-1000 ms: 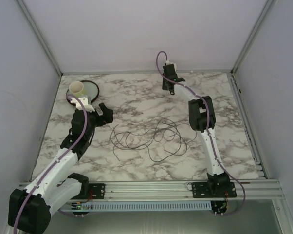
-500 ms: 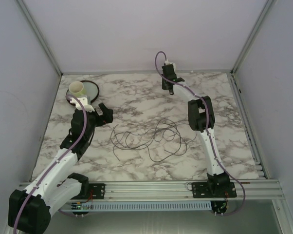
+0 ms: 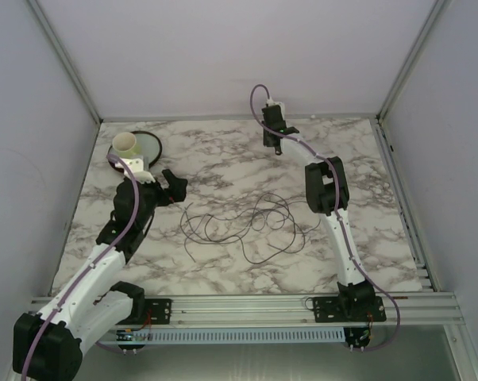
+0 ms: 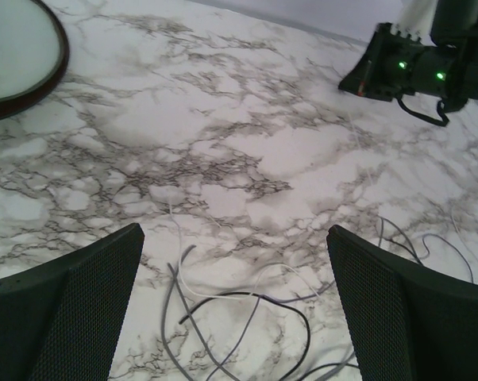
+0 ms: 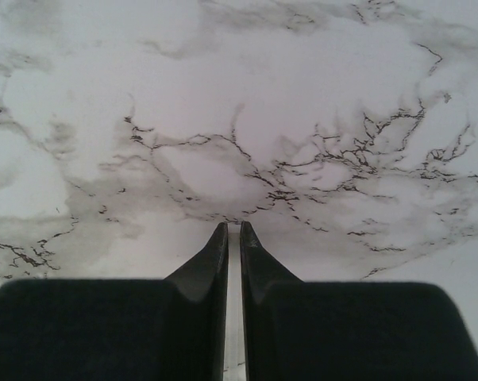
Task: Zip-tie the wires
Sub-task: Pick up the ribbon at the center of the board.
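Observation:
The wires (image 3: 247, 224) lie in loose dark loops on the marble table (image 3: 223, 159), mid-centre. In the left wrist view their left ends (image 4: 247, 309) lie between and just below my fingers, along with a thin white strand (image 4: 193, 295). My left gripper (image 3: 174, 184) is open and empty, just left of the tangle (image 4: 235, 238). My right gripper (image 3: 275, 141) is at the back of the table, down on it and far from the wires. Its jaws (image 5: 234, 230) are nearly closed on a thin pale strip that looks like a zip tie. It also shows in the left wrist view (image 4: 358, 79).
A dark-rimmed round plate (image 3: 148, 151) with a cream cup (image 3: 126, 144) stands at the back left; its rim shows in the left wrist view (image 4: 56, 48). Metal frame posts and grey walls enclose the table. A rail (image 3: 247, 305) runs along the near edge.
My right gripper has drifted slightly left and toward the back. My left gripper has edged a little toward the wires. The wires have not moved.

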`<state>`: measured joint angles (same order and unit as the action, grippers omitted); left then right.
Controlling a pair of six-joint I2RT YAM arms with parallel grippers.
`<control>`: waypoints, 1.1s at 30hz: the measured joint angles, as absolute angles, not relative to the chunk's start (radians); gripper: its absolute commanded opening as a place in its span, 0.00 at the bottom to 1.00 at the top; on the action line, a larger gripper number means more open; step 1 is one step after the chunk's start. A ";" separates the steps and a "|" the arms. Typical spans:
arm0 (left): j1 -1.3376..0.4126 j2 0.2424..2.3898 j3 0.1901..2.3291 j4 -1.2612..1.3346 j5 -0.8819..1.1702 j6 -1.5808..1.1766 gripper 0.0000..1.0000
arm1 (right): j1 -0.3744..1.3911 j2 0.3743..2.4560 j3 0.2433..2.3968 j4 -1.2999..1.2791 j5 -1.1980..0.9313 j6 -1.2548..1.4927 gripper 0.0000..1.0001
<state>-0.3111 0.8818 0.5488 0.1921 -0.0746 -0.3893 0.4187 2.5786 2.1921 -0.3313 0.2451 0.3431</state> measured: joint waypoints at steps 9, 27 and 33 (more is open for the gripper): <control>-0.311 0.912 0.546 0.307 0.094 -0.386 1.00 | 0.429 2.501 2.140 -0.372 0.244 0.355 0.00; -0.488 1.550 0.689 0.809 0.213 -0.437 1.00 | 0.523 2.094 1.852 -0.299 0.228 0.421 0.00; -0.520 1.794 0.856 1.012 0.244 -0.511 0.99 | 0.537 2.094 1.820 -0.303 0.226 0.439 0.00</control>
